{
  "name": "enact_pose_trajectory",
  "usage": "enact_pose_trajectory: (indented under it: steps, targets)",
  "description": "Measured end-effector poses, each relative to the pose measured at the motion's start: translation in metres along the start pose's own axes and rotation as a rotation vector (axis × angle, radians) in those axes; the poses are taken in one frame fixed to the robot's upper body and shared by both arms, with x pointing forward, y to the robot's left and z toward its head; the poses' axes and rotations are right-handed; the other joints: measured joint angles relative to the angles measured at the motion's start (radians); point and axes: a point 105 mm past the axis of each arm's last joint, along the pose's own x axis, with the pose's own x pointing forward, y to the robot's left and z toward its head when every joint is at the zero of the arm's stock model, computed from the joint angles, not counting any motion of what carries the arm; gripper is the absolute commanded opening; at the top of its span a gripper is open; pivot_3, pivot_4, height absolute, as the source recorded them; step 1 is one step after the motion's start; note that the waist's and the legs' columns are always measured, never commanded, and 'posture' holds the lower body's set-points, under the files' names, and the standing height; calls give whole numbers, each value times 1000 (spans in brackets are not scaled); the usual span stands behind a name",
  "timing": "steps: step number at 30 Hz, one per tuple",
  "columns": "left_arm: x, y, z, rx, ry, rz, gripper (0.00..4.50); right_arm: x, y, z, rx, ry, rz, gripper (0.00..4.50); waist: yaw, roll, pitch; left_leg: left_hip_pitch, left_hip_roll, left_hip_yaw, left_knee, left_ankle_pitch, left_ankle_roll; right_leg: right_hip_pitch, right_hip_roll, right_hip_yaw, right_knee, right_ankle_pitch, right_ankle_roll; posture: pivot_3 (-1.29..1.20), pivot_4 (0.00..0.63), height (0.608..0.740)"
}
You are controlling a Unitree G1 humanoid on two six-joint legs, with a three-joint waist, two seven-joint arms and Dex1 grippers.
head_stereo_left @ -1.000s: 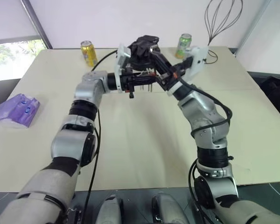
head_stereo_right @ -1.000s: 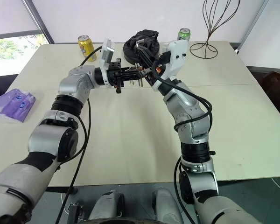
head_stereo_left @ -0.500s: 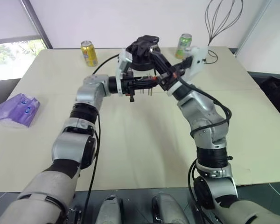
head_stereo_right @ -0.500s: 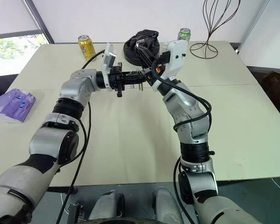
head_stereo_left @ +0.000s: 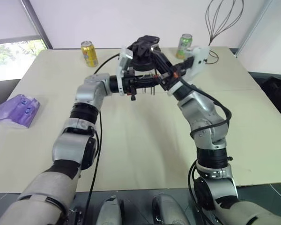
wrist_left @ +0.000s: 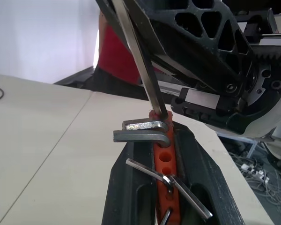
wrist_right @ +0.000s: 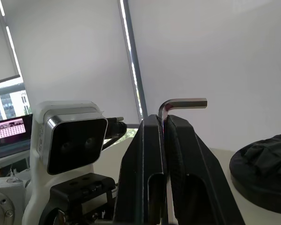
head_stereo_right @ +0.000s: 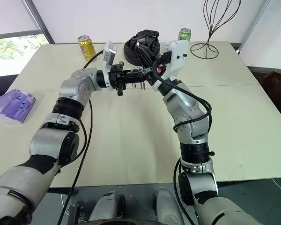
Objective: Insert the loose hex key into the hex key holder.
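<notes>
Yellow can point(head_stereo_left: 88, 53), green can point(head_stereo_left: 184, 45), purple pack point(head_stereo_left: 18, 109) on table point(head_stereo_left: 131, 140)

- Looks like a test room or lab set up inside an office-type space.
- Large pale beige table point(head_stereo_left: 131, 140) made of two tops pushed together, seam visible across the middle.
- Plain white walls, roller blind over a window point(head_stereo_left: 11, 58) at the left with greenery outside.
- Odd loose props on the tabletop: yellow drink can point(head_stereo_left: 88, 53), green drink can point(head_stereo_left: 184, 45), black wire whisk-shaped stand point(head_stereo_right: 214, 28), purple plastic pack point(head_stereo_left: 18, 110), black round bundle point(head_stereo_right: 141, 44).
- Tangle of cables on the floor point(wrist_left: 253, 161) beside the table.
</notes>
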Motion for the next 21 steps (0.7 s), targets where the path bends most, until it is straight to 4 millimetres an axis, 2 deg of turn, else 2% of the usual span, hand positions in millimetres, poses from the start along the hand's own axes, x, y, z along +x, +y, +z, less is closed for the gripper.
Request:
enact_pose_trajectory:
  steps: [14,21]
  targets:
    - [-2,4,3,-28,-31,43,0,-2,-2,1,-14,-23,-7,54,0,0,0,0,0,0,0,0,0,0,0,0,0,0,0,0,150,740]
    - [-8,10,7,-45,-76,79,0,-11,-3,-15,-29,41,-2,54,0,0,0,0,0,0,0,0,0,0,0,0,0,0,0,0,150,740]
